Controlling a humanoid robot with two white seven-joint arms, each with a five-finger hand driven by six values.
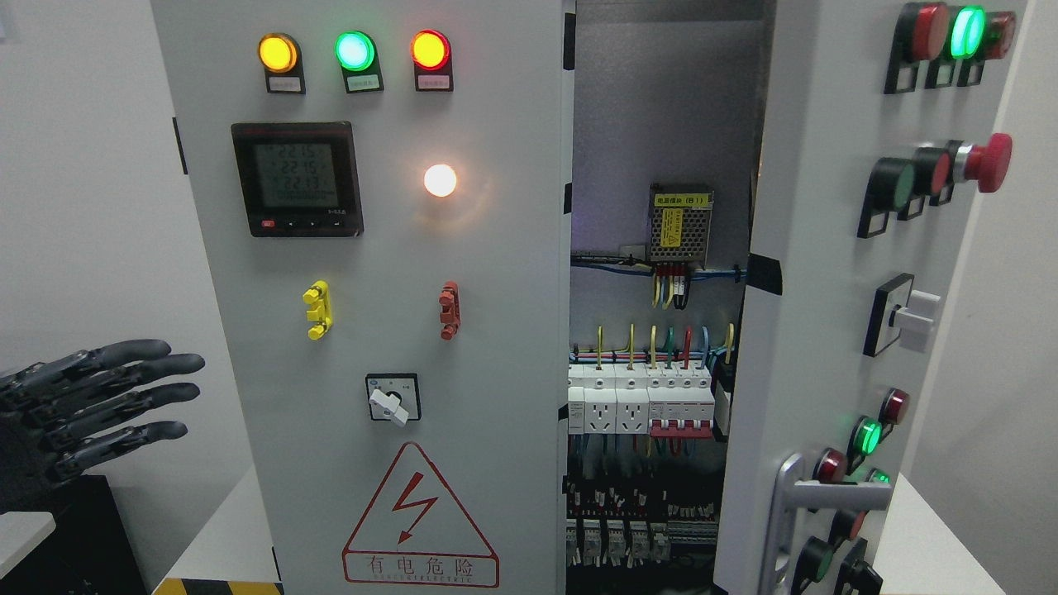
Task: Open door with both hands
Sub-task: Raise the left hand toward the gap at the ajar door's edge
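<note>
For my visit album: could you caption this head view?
Left hand hovers open beside the cabinet; its right door stands ajar, showing breakers and wiring.

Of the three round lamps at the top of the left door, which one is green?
The middle lamp is green. The left lamp glows amber-yellow, and the right lamp glows red-orange.

You see matt grey painted metal doors, a satin metal handle, glossy plastic lamps.
</note>
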